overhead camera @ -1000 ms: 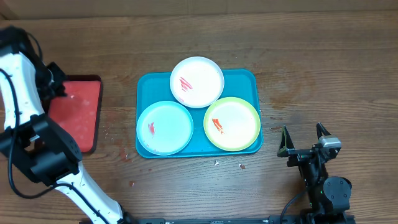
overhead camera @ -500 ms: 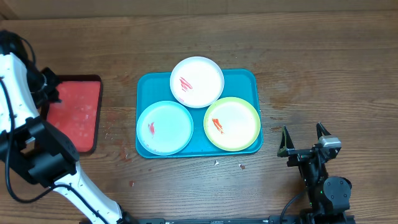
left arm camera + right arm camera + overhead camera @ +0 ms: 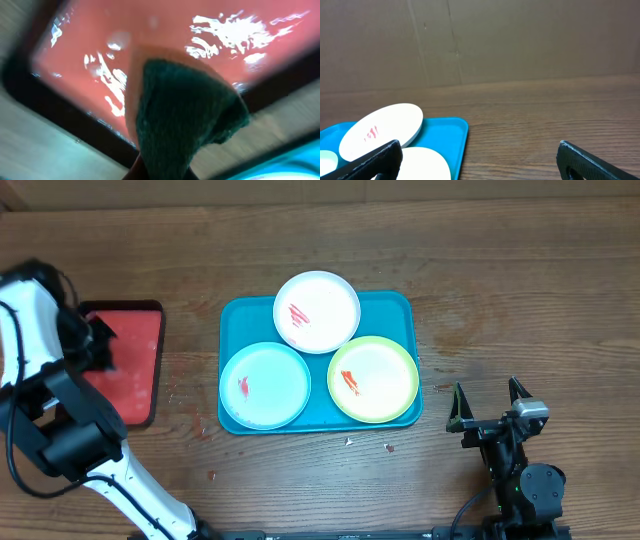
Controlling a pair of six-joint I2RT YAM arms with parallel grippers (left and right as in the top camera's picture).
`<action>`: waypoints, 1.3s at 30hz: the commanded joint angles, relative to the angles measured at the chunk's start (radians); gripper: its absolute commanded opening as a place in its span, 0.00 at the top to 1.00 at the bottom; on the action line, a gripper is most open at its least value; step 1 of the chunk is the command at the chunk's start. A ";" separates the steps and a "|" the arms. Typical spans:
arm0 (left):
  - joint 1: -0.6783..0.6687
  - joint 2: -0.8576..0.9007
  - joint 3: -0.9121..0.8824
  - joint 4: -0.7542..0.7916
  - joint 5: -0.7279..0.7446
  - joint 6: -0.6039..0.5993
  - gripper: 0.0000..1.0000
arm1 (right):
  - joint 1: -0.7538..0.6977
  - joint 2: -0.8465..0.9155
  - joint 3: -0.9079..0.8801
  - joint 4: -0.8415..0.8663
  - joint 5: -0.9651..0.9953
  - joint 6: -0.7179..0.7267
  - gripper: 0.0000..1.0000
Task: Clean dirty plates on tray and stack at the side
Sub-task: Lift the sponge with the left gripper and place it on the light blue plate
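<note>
The teal tray (image 3: 400,310) lies mid-table and carries three plates, each with a red smear: white (image 3: 317,312) at the back, pale blue (image 3: 265,385) front left, yellow-green rimmed (image 3: 373,379) front right. My left gripper (image 3: 103,345) hovers over the red tray, well left of the plates. In the left wrist view it (image 3: 160,171) is shut on a dark green scrub sponge (image 3: 180,115) that hides most of the fingers. My right gripper (image 3: 490,405) stands open just right of the teal tray (image 3: 447,137), empty, with the white plate (image 3: 382,130) ahead on the left.
A smaller red tray (image 3: 130,370) with a dark rim sits at the left; its surface (image 3: 165,30) shows wet glints. Small crumbs (image 3: 388,447) dot the wood in front of the teal tray. A brown board wall (image 3: 480,40) backs the table.
My left gripper has swung with the sponge from the red tray's far left corner toward the near side and right, over the red tray. The right arm and the plates have not moved.
</note>
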 commanded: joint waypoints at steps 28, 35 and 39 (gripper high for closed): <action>-0.670 -0.138 -0.418 0.186 0.370 0.218 0.96 | -0.006 -0.009 -0.010 0.007 0.010 -0.003 0.00; -0.710 -0.138 -0.481 0.236 0.246 0.130 0.81 | -0.006 -0.009 -0.010 0.007 0.010 -0.003 0.00; -0.705 -0.139 -0.475 0.236 0.243 0.130 0.50 | -0.006 -0.009 -0.010 0.007 0.010 -0.003 0.00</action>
